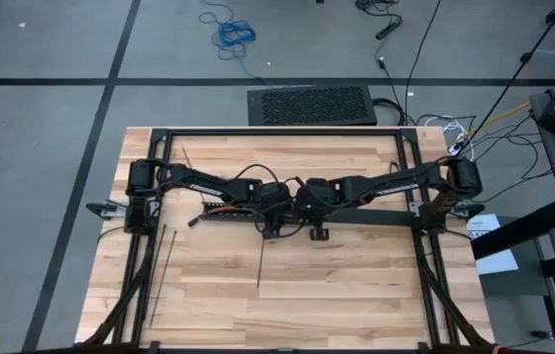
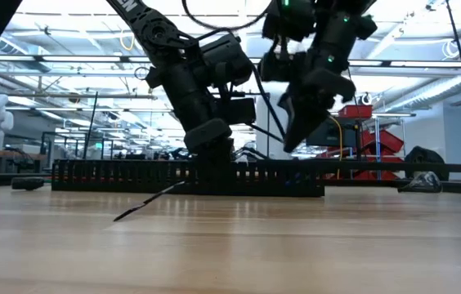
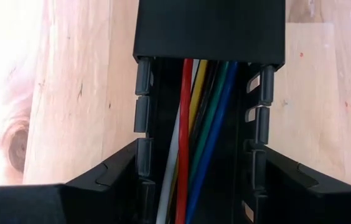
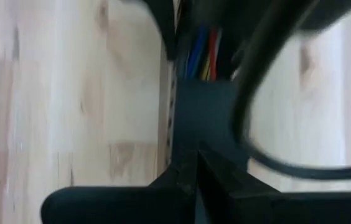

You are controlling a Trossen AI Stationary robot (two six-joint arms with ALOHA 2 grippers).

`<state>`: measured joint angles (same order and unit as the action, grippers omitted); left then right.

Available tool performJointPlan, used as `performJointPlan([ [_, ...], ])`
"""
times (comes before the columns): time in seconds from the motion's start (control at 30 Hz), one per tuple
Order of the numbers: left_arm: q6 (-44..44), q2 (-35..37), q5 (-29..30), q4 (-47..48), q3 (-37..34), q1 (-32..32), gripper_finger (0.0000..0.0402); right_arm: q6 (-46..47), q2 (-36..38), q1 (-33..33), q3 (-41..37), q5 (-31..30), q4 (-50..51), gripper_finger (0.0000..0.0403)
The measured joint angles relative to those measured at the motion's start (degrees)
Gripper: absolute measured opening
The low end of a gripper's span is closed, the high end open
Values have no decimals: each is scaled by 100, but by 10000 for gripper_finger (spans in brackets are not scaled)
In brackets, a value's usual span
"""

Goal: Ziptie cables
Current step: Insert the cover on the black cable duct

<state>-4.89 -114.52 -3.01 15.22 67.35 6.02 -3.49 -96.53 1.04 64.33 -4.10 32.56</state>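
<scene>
Cables [image 3: 191, 143] lie inside slotted channel [image 2: 132, 175] mid-worktop [image 1: 356, 285]. Left hand [image 3: 194, 205] spread wide, straddling channel, likely steadying it; grips its sides. Right hand [image 2: 300, 122] just beside, fingers closed, a black strap looped alongside, grip unclear. Spare zipties [image 1: 261, 261] loose nearby.

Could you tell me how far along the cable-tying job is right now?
Done: the multicoloured cables lie in the long black slotted channel. In hand: the left gripper straddles the channel; the right gripper hangs beside it. Left: thin black plastic zipties lie unused on the table.
</scene>
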Motion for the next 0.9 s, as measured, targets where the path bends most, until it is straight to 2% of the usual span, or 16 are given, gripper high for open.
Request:
performJointPlan([
  [0.3,-38,0,-36,16,-32,4,239,-439,-600,250,-32,746,-754,0],
  [0.47,-44,9,-47,90,-28,17,239,-707,-819,321,-13,814,-1459,0],
  [0.73,45,16,36,-183,-11,17,239,-707,-613,305,311,652,-612,0],
  [0.9,109,17,108,-157,-16,4,239,-503,-66,147,367,389,-307,0],
])
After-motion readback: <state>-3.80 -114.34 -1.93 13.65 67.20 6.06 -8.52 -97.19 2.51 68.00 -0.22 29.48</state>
